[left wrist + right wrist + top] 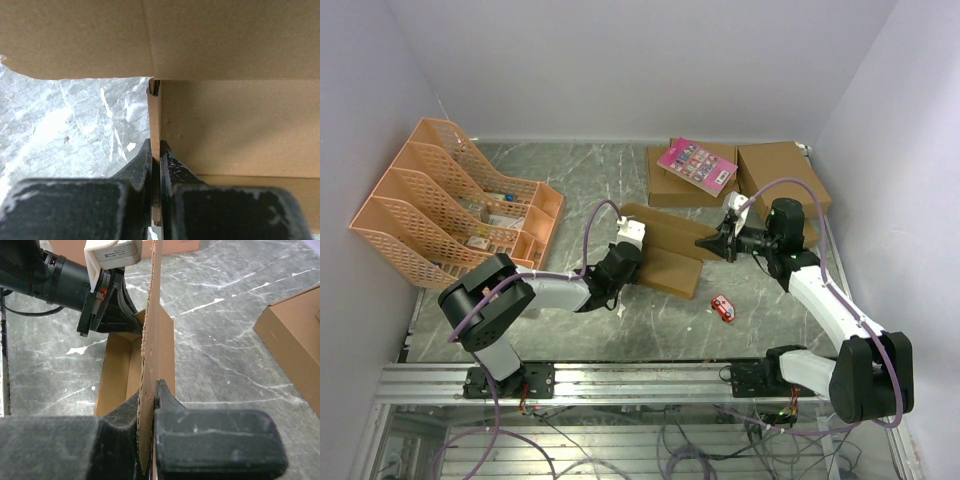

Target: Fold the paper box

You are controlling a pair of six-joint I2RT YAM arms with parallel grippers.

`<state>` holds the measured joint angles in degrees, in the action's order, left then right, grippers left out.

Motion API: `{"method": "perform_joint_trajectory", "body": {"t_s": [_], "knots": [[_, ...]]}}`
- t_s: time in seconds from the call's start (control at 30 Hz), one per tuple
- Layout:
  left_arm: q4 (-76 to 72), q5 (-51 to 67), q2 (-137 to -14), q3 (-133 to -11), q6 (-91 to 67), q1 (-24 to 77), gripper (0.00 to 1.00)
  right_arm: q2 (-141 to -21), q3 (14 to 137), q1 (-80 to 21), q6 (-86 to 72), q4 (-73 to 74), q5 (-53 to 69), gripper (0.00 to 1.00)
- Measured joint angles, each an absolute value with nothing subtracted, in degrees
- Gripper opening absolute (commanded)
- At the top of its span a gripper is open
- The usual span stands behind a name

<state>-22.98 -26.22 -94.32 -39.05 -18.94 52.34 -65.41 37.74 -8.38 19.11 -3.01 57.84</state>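
Note:
The paper box (pixel 665 250) is a plain brown cardboard piece, partly folded, at the table's middle between both arms. My left gripper (pixel 622 262) is shut on its left side wall; in the left wrist view the thin wall edge (pixel 155 120) runs up from between the closed jaws, with a wide panel (pixel 235 125) to the right. My right gripper (pixel 715 246) is shut on the box's right end; in the right wrist view an upright flap (pixel 152 340) stands clamped between the jaws, with the box's trough (pixel 117 370) and the left gripper (pixel 107 305) beyond.
Two larger brown boxes (pixel 780 175) stand at the back right, one bearing a pink booklet (pixel 697 164). Orange mesh file racks (pixel 450 200) stand at the left. A small red object (pixel 722 309) lies on the marble table (pixel 570 175) in front of the box.

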Motion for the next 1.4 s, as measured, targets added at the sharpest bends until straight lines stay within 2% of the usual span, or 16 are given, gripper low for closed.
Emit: {"method": "perform_joint_trajectory", "body": {"t_s": [0.07, 0.17, 0.23, 0.53, 0.77, 0.9, 1.03, 1.17, 1.27, 1.4], "knots": [[-22.9, -26.3, -94.3, -39.0, -18.9, 52.3, 0.09, -65.4, 37.7, -8.4, 19.2, -2.9, 57.6, 0.0], [-22.8, -26.3, -94.3, -39.1, -18.9, 52.3, 0.31, -65.4, 37.7, -8.5, 19.1, -2.8, 57.6, 0.0], [-22.3, -26.3, -94.3, -39.1, -18.9, 52.3, 0.39, -65.5, 37.7, -8.5, 19.1, -2.9, 57.6, 0.0], [-18.3, -25.5, -89.1, -39.1, -20.0, 52.3, 0.55, -66.9, 38.0, -8.3, 19.1, -2.9, 57.8, 0.0], [-17.8, -20.8, -77.8, -34.6, -20.8, 52.1, 0.62, -69.2, 38.5, -7.0, 18.2, -2.9, 59.9, 0.0], [-16.5, -14.2, -69.1, -31.5, -20.9, 50.6, 0.73, -69.9, 38.5, -6.8, 17.7, -2.9, 61.2, 0.0], [-15.9, -3.5, -60.2, -30.3, -21.8, 43.7, 0.77, -70.5, 38.9, -6.6, 17.6, -2.5, 62.9, 0.0], [-16.0, 8.6, -55.3, -30.6, -23.3, 31.3, 0.78, -71.3, 39.8, -6.4, 18.3, -1.7, 64.4, 0.0], [-14.6, 16.2, -56.0, -33.2, -23.3, 25.9, 0.75, -71.9, 40.3, -6.4, 19.0, -1.0, 65.7, 0.0], [-10.7, 25.6, -60.4, -41.5, -19.3, 23.6, 0.7, -72.3, 40.6, -6.4, 20.3, 0.3, 67.0, 0.0]]}}
